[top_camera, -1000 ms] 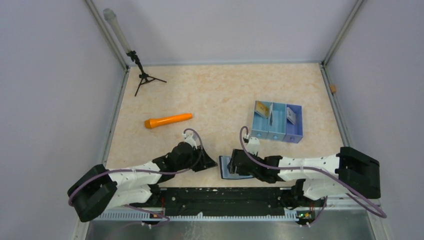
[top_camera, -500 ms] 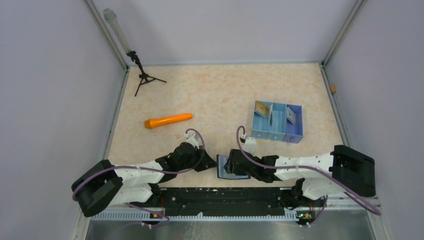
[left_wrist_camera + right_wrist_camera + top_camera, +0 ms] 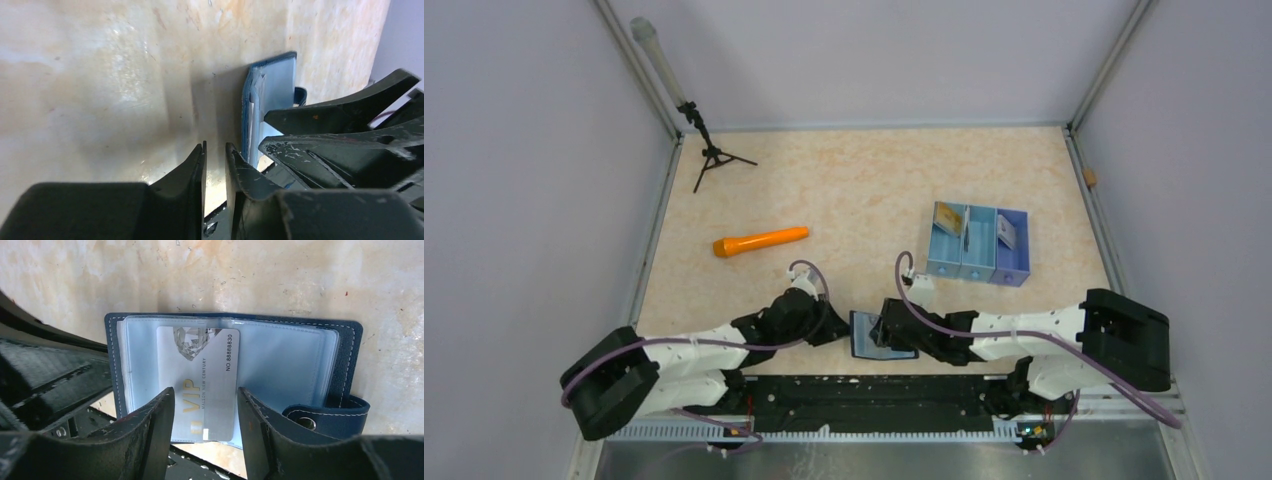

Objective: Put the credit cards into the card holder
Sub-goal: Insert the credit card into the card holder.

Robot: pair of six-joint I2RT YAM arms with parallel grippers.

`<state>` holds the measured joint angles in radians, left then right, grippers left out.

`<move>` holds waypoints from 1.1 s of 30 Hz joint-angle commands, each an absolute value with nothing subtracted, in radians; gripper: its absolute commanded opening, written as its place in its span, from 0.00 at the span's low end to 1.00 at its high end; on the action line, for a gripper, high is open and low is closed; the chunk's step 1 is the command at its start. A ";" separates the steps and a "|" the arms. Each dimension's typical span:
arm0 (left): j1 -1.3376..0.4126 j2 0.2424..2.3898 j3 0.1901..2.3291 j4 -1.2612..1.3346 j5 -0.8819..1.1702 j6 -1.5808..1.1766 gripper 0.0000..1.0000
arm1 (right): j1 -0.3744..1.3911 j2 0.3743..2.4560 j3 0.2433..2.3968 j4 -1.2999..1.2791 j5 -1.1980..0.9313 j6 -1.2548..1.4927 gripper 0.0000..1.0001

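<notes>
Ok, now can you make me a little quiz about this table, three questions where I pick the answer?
1. Where does the card holder lie?
A) by the far wall
B) at the near edge of the table
C) on the floor
2. How many compartments has the blue tray?
A) two
B) three
C) five
3. The card holder is:
A) open
B) snapped shut
C) rolled up

Answers:
1 B: the top view shows it at the table's near edge.
2 B: two dividers split it in three.
3 A: its pale slots show, with a silver card on them.
</notes>
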<state>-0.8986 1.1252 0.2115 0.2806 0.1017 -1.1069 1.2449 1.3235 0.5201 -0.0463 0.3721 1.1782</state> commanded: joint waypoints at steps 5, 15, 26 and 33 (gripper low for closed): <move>-0.901 0.822 0.199 0.066 -0.031 -1.074 0.33 | 1.238 1.333 0.506 -0.061 0.411 1.225 0.48; -0.901 0.820 0.161 0.173 0.099 -1.092 0.41 | 1.238 1.361 0.509 -0.039 0.400 1.222 0.48; -0.901 0.920 0.157 0.268 0.160 -1.102 0.21 | 1.239 1.380 0.510 -0.023 0.389 1.220 0.48; -0.902 0.917 0.143 0.268 0.155 -1.113 0.01 | 1.238 1.396 0.499 0.051 0.357 1.218 0.48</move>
<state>-0.8982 0.9188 0.1623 0.2188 0.1436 -1.1088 1.2449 1.3666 0.5171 0.0124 0.3897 1.2156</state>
